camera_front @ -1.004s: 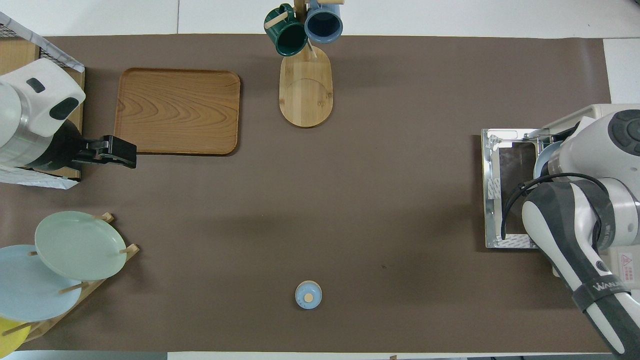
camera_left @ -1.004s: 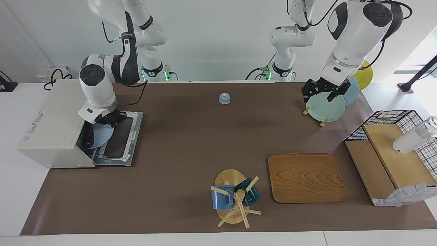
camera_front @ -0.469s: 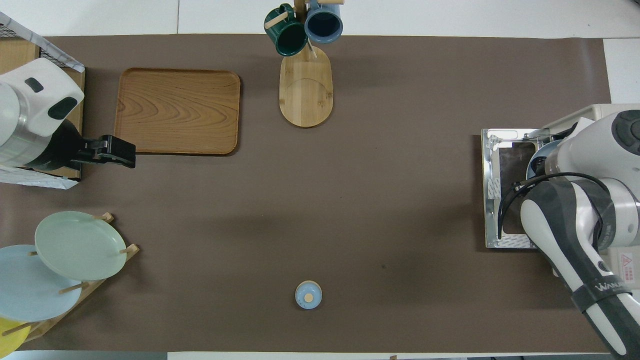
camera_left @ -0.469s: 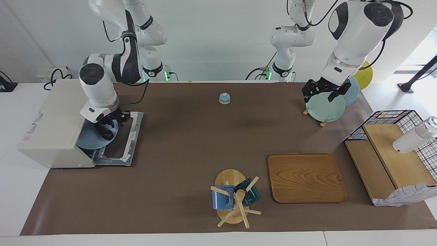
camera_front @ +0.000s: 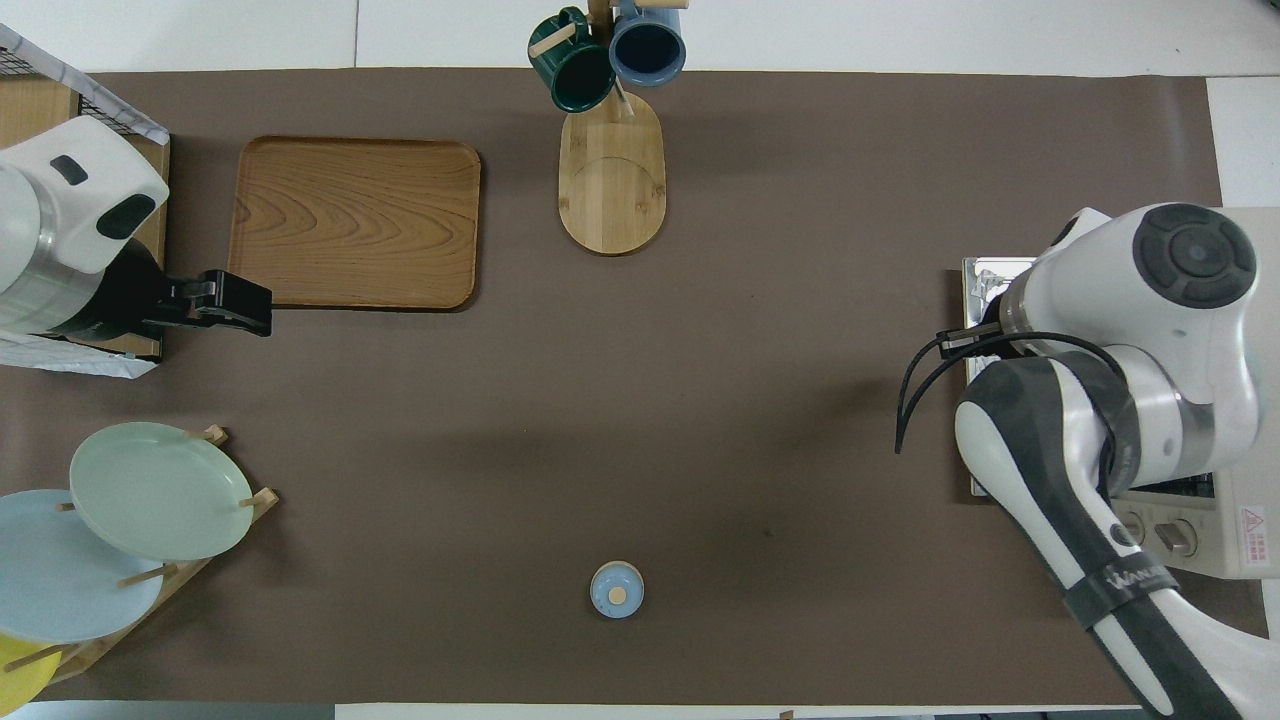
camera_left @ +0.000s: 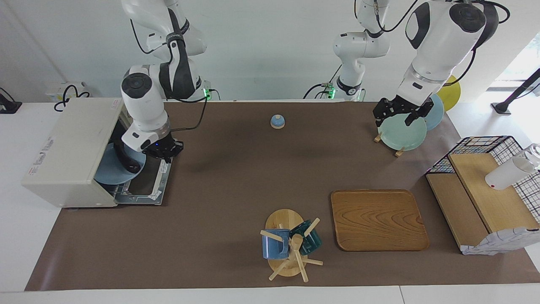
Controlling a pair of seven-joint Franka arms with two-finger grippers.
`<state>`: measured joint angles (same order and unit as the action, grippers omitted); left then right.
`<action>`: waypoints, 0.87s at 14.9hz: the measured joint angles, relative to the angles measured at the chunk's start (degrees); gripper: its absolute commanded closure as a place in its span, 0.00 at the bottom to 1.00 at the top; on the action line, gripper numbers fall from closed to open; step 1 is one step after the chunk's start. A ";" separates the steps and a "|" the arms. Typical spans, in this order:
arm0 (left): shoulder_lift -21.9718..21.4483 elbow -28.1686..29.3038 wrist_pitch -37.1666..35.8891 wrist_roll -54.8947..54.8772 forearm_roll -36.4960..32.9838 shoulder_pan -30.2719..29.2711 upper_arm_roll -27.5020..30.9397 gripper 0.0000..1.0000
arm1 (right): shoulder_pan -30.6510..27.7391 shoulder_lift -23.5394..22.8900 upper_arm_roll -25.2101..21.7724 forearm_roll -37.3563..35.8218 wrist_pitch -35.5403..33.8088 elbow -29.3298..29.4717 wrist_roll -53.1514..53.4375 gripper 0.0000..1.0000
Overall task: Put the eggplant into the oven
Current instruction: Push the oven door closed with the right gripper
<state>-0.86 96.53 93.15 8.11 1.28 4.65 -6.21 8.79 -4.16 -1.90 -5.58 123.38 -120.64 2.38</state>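
At the right arm's end of the table, the boxy cream-white toaster oven [camera_left: 69,152] stands with its glass door [camera_left: 145,179] folded down flat; a round blue plate [camera_left: 116,171] sits half in the oven's mouth and half out over the door, and the slim, glossy dark eggplant [camera_left: 123,159] lies on that plate just at the opening, not yet fully inside; the right gripper [camera_left: 163,150] hangs over the door's edge nearer the robots, clear of the plate and carrying nothing, though whether its fingers are spread or closed cannot be told; the left gripper [camera_left: 400,110] waits over the pale green plate [camera_left: 403,134] in the wooden rack, and its fingers are spread; judging from this, the step is to get plate and eggplant wholly inside; a low, level push on the plate's rim would suit, slow enough that the eggplant does not roll off, with the wrist kept clear of the oven's top edge.
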 measured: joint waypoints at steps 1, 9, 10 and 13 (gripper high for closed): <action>0.00 0.00 0.00 0.00 0.00 0.00 0.00 0.00 | 0.35 -1.09 0.03 0.00 2.42 -1.33 0.85 1.00; 0.00 0.00 0.00 0.00 0.00 -0.43 0.00 0.00 | -1.93 -5.88 -0.39 -0.01 6.43 -3.64 1.07 1.00; 0.00 0.00 0.00 0.00 0.00 -0.52 0.00 0.00 | -2.23 -5.89 -0.39 -0.03 6.43 -4.02 1.07 1.00; 0.00 0.00 0.00 0.00 0.00 -0.61 0.00 0.00 | -2.39 -5.89 -0.38 -0.11 6.43 -4.66 1.07 1.00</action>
<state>-0.87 96.53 93.15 8.11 1.28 4.04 -6.21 6.40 -10.04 -2.28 -5.69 129.82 -125.30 3.44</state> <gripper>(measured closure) 0.000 0.991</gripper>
